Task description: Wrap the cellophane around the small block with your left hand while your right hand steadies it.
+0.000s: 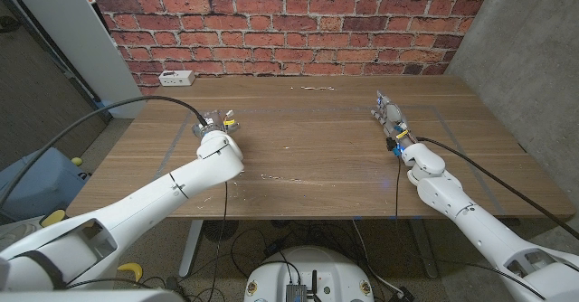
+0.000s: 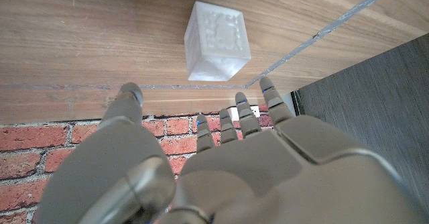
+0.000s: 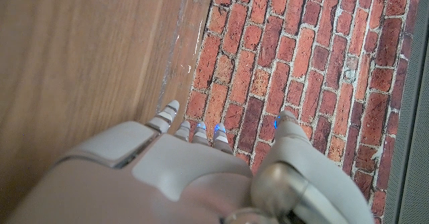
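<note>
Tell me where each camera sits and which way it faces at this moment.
Head view: fixed on the robot's head, looking down over the wooden table; left hand and right hand both show.
Left wrist view: along the left hand's palm toward the small block.
Right wrist view: along the right hand's palm toward table and brick wall.
Shared: table and brick wall.

One white block (image 2: 216,41), two robot hands, left (image 1: 217,124) and right (image 1: 390,117), one table (image 1: 308,171).
</note>
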Controlling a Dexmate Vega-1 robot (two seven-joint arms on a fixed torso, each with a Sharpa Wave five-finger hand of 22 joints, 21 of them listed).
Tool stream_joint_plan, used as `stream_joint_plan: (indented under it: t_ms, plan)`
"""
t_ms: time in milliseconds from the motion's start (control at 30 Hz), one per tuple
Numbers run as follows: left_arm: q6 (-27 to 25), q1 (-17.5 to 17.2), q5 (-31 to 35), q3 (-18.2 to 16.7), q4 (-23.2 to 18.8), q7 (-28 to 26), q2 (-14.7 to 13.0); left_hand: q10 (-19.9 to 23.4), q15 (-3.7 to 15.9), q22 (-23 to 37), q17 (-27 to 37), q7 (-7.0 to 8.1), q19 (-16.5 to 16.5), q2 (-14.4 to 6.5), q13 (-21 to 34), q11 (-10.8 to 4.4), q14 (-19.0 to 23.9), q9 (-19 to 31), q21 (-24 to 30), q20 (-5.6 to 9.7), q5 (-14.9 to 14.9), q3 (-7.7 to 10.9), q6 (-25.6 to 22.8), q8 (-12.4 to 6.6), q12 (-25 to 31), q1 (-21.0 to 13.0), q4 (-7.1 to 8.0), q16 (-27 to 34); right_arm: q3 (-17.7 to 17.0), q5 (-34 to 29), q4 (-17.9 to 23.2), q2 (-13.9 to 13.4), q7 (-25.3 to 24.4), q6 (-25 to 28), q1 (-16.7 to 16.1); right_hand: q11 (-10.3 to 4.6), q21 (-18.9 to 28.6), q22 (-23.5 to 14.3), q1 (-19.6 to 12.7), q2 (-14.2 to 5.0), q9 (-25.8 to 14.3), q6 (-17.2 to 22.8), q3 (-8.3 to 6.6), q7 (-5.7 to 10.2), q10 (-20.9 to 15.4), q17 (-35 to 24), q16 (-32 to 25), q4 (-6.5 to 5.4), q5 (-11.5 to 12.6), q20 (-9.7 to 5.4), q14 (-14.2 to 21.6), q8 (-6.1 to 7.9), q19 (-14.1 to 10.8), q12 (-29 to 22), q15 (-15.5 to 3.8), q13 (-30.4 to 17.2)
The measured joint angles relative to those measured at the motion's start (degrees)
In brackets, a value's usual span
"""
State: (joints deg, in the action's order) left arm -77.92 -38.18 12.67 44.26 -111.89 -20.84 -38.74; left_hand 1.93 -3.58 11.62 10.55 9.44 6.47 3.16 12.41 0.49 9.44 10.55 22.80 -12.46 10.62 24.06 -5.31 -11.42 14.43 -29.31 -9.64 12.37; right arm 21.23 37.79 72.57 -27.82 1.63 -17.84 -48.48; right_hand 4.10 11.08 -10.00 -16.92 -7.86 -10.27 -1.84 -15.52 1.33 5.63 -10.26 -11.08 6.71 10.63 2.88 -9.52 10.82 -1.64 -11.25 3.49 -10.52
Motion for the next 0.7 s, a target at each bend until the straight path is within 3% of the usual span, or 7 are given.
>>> stream_joint_plan:
  t_ms: [367,533,600,700]
  plan:
    - [-1.5,-0.9,14.3,-1.2,3.3,15.8,3.7,2.4,1.2,0.3,0.0,-0.56,2.1,-1.4,0.5,0.05,2.3,0.0,0.3,-0.05,0.0,0.17,-0.3,0.0,0.9,-2.2,0.17,0.4,0.2,-0.1,-0.9,0.3,0.5,-0.2,0.7,0.07,0.0,0.0,0.0,0.0,0.0,0.0,0.0,0.03,-0.3,0.0,0.0,0.0,0.0,0.0,0.0,0.0,0.0,0.0,0.0,0.0]
    - [-1.6,-0.8,19.3,-1.2,4.6,21.3,4.5,5.7,3.95,0.2,0.1,-1.1,5.5,-3.0,0.8,-0.94,7.1,0.3,1.5,0.13,-0.3,0.85,-2.8,-0.58,2.0,-5.7,0.2,1.8,0.2,-0.2,-1.1,0.4,0.5,-0.3,0.8,-0.01,0.0,0.0,0.0,0.0,0.0,0.3,0.0,0.32,-0.4,0.0,0.0,0.0,0.0,0.0,0.0,0.0,0.0,0.0,0.01,0.0]
    - [-1.7,-0.5,21.5,-1.2,5.7,23.1,5.2,9.7,5.58,0.2,0.6,-1.45,8.7,-3.7,1.2,-2.12,11.8,0.3,2.7,1.27,-0.3,0.92,-5.5,-1.12,3.4,-7.7,0.26,3.4,0.2,-0.2,-1.2,0.4,0.5,-0.3,0.8,-0.01,0.0,0.0,0.0,0.0,0.0,0.3,0.0,0.32,-0.4,0.0,0.0,0.0,0.0,0.0,0.2,0.0,0.0,0.0,0.22,0.0]
    - [-1.8,-0.3,24.5,-0.7,7.0,25.1,5.9,14.2,6.14,0.1,1.5,-1.55,11.3,-4.9,1.6,-3.97,17.3,0.3,3.5,3.73,-0.3,1.02,-8.6,-1.68,5.0,-9.9,0.15,5.8,0.2,-0.2,-1.3,0.4,0.4,-0.4,0.8,-0.01,0.0,0.0,0.0,0.02,0.0,0.3,0.0,0.32,-0.4,0.0,0.0,0.0,0.0,0.0,0.2,0.0,0.0,0.0,0.22,0.0]
